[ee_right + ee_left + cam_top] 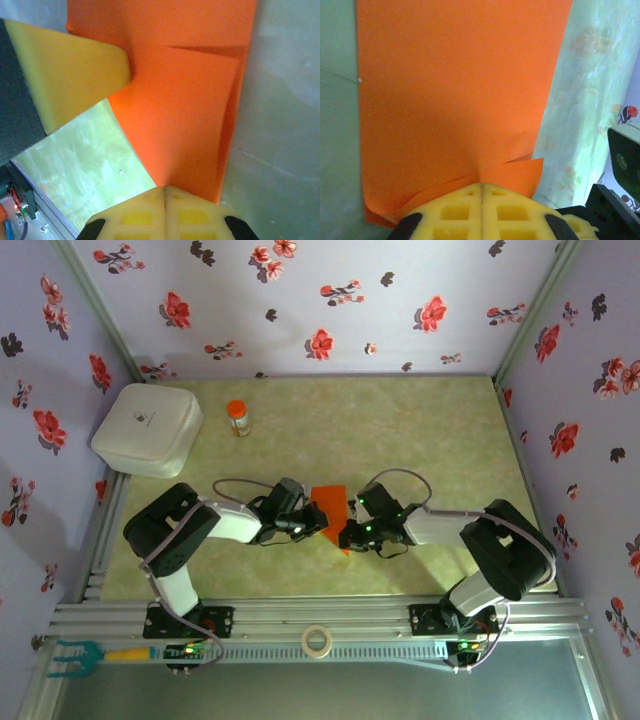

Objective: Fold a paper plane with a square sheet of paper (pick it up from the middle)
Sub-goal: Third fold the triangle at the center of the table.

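Left pincer (482,189) and right pincer (165,190) clamp orange paper (328,500), lengthwise near-to-far.

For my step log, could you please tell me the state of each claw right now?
Left claw: closed, holding the orange paper.
Right claw: closed, holding the same orange paper.

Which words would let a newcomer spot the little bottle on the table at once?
Start at the white box in the far left corner of the table. Just right of it, apart from it, stands a small bottle. Unlike the flat orange sheet of paper between the arms, it is upright and round, with an orange cap.
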Robot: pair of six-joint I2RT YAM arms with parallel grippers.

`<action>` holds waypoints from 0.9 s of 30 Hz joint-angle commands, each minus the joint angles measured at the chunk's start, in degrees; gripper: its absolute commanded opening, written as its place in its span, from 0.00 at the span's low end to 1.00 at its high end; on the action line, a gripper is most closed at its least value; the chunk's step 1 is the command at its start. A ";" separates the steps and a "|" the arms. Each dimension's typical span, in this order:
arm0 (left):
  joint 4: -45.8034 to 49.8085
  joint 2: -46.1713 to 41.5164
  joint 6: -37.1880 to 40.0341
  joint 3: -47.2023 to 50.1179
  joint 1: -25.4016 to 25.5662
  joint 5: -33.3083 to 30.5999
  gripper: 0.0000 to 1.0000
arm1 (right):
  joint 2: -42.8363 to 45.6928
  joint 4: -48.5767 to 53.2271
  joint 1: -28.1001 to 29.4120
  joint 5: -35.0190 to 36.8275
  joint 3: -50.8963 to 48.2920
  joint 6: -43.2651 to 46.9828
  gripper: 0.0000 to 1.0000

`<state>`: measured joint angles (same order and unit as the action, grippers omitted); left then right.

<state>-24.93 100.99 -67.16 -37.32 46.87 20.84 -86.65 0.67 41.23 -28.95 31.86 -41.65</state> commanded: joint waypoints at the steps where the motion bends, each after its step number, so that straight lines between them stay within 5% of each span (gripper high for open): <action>1: 4.27 1.92 1.15 0.65 0.23 -1.28 0.00 | 2.34 3.25 -0.32 0.59 -3.45 -2.16 0.04; 20: 4.46 1.67 1.31 0.63 0.24 -1.24 0.00 | 13.94 10.49 -0.28 3.11 -3.29 -2.14 0.03; 27: 4.19 1.73 1.21 0.55 0.33 -1.31 0.00 | 5.82 3.86 -0.32 -1.13 3.18 -2.59 0.03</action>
<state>-24.93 100.99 -67.16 -37.34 46.87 20.84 -77.87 7.55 41.23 -27.79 32.32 -44.03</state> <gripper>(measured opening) 0.043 0.058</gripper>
